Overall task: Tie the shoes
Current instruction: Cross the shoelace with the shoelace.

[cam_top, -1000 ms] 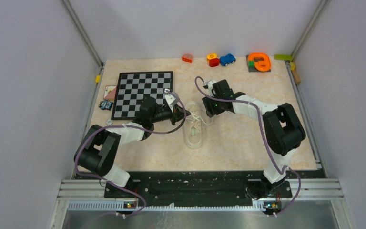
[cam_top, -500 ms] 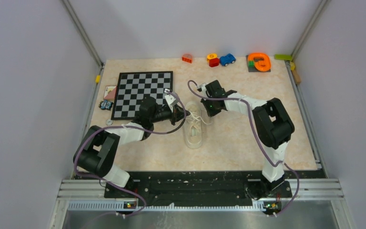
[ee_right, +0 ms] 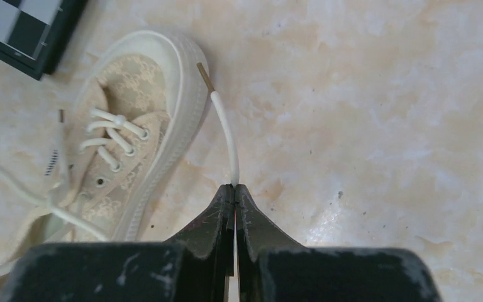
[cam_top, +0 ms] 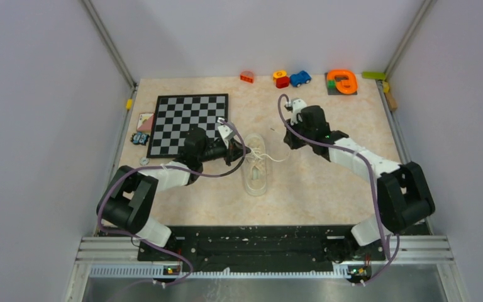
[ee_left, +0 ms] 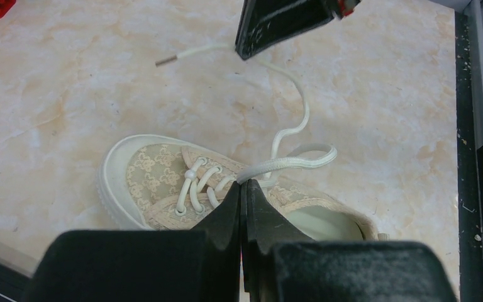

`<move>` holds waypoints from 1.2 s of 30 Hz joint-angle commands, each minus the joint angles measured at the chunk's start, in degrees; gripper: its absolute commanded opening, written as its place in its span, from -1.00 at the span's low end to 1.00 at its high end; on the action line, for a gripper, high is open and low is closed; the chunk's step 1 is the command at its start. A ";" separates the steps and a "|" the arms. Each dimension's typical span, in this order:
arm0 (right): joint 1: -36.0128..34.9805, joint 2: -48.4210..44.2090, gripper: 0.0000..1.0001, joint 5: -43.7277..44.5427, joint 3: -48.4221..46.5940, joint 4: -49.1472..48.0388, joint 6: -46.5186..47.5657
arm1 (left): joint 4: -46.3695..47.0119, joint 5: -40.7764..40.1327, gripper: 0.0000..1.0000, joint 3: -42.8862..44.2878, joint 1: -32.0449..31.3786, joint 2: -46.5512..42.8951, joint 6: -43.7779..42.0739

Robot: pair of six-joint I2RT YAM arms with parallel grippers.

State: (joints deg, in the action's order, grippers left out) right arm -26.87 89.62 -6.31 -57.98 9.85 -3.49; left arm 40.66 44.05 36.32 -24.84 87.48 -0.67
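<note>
top view / shoe (cam_top: 256, 170): lies on the table (cam_top: 327, 182), just off the chessboard's (cam_top: 188, 123) near right corner, between the two arms.
top view / left gripper (cam_top: 234, 146): tips over the shoe's left side, at the lacing.
top view / right gripper (cam_top: 289, 141): off to the shoe's right, clear of the shoe itself. A thin white line runs from the lacing toward it.
left wrist view / left gripper (ee_left: 242, 187): fingers clenched with no gap, pinching the lace loop (ee_left: 289, 162) where it meets the tips. The shoe (ee_left: 157, 182) is directly beneath and ahead, toe to the left of the picture.
left wrist view / free lace (ee_left: 299, 104): rises from the lacing in a curve to the right gripper (ee_left: 244, 53) above. Its tipped end pokes out to the left of that gripper.
right wrist view / right gripper (ee_right: 234, 189): fingers pressed together, grasping the free lace (ee_right: 224, 129) at the very tips. The tipped end reaches ahead to the shoe's sole rim.
right wrist view / shoe (ee_right: 132, 119): left of the fingers and not touching them, toe near the chessboard (ee_right: 19, 31) corner.
</note>
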 commanded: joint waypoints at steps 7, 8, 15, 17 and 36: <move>-0.75 -15.75 -1.00 -12.74 12.08 -15.08 -0.93 | -1.11 0.32 -1.00 1.94 -0.03 -1.63 -0.70; -1.87 -17.45 -1.00 -12.92 13.86 -15.95 -0.96 | -1.11 0.32 -1.00 2.00 -0.03 -1.66 -0.65; -8.94 -25.39 -1.00 -12.22 20.98 -17.19 -0.54 | -1.11 0.75 -1.00 2.12 -0.03 -1.77 -0.06; -10.14 -26.80 -1.00 -11.83 22.17 -17.84 -0.13 | -1.24 0.68 -1.00 2.13 -0.03 -1.94 0.01; -19.38 -18.31 -1.00 -8.55 15.02 -12.64 4.55 | -2.09 0.74 -1.00 2.57 -0.03 -1.85 0.04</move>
State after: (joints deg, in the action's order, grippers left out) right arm -44.07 69.28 -14.70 -39.24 -1.52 0.99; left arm 37.71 44.07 36.77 -24.84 87.48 -0.54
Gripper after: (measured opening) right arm 0.009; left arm 0.008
